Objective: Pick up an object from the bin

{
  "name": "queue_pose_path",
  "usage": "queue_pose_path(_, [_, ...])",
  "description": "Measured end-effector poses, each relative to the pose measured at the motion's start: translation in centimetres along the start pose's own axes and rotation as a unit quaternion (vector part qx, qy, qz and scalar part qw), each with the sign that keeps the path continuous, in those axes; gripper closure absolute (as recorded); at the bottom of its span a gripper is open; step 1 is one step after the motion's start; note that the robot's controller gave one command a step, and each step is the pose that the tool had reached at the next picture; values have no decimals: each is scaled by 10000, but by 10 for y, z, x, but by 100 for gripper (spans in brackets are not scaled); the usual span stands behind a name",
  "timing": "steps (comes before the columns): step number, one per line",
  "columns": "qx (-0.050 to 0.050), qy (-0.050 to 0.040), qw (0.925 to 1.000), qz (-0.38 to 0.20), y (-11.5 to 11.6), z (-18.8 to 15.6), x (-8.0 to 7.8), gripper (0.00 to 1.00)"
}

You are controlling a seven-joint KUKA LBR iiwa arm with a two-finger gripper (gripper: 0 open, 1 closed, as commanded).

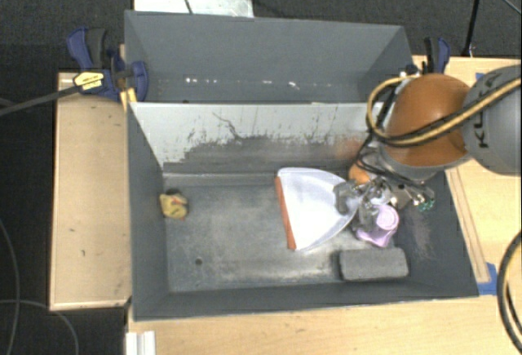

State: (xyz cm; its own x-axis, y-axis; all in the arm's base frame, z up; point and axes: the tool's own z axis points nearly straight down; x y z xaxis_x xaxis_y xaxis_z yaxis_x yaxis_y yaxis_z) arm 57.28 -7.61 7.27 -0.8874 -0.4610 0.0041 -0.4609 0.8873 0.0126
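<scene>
Where the grey metal bin (261,59) runs toward its right wall, most of its contents lie close together under the arm. A white wedge-shaped piece with an orange left edge (312,210) lies flat near the middle of the floor. Just beside its right tip is a small lilac plastic thing (380,228), and in front of both a dark grey block (373,264) lies along the near wall. A little yellow lump (173,205) sits alone, well apart, by the left wall. Behind the wedge, partly hidden, is what may be a small orange ball (357,174).

The bin's floor is scuffed and bare on the left half; dark floor (49,2) surrounds the rig.

The tool (364,200) hangs low over the wedge's right tip and the lilac thing, which looks glossy and rounded. Whether the tool stands wide or narrow cannot be told here.
</scene>
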Motion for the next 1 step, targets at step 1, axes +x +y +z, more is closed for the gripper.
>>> queue_pose_path(1, [67,-37,10000,-12,11,-131,-19,100])
